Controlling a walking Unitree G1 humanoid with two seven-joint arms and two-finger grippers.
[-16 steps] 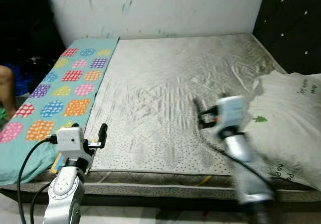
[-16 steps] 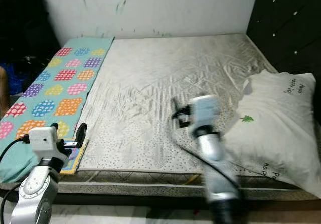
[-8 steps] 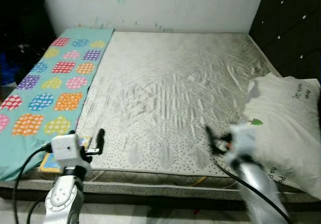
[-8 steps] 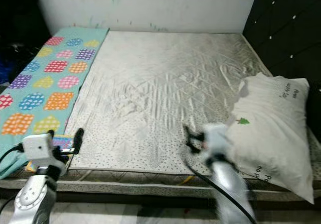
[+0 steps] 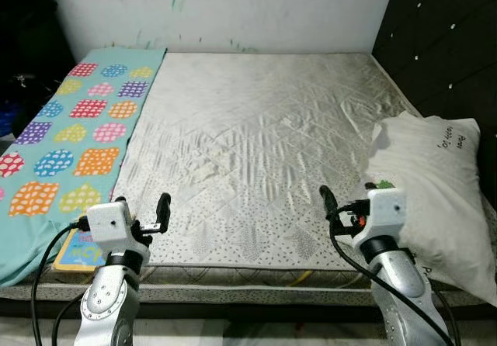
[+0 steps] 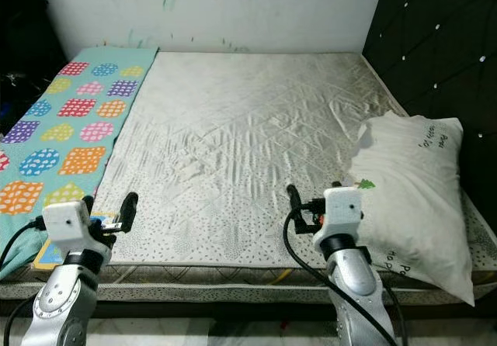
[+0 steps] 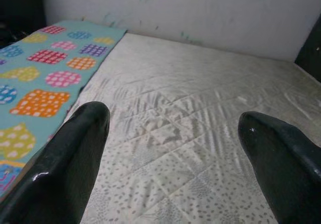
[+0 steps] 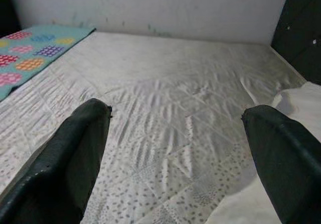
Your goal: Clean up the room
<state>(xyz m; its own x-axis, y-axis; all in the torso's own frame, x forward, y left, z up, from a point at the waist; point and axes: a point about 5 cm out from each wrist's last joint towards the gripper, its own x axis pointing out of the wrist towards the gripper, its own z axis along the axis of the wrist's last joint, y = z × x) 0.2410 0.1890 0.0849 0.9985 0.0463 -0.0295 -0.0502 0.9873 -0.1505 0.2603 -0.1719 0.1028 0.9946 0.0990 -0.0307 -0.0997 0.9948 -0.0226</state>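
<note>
I stood at the foot of one bare mattress (image 5: 256, 144), its quilted grey cover wrinkled and speckled toward the near edge. One white pillow (image 5: 435, 198) lay on the mattress's right side, against the dark tufted headboard panel (image 5: 443, 43); it carried a small green tree mark and some print too small for me to read. One turquoise blanket (image 5: 70, 129) with coloured dotted patches ran along the left edge of the mattress, cut off at the left border. One flat, colourful thing like a book (image 5: 74, 251) lay on top of the blanket's near corner, mostly hidden behind my left wrist. My left gripper (image 7: 173, 133) hung over the near left part of the mattress, its two fingers (image 7: 75, 158) spread wide with nothing between them. My right gripper (image 8: 175, 128) was held over the near right part, just beside the pillow, its two fingers (image 8: 70, 153) likewise spread and holding nothing. The wall (image 5: 233, 8) behind bore a few paint smears.
</note>
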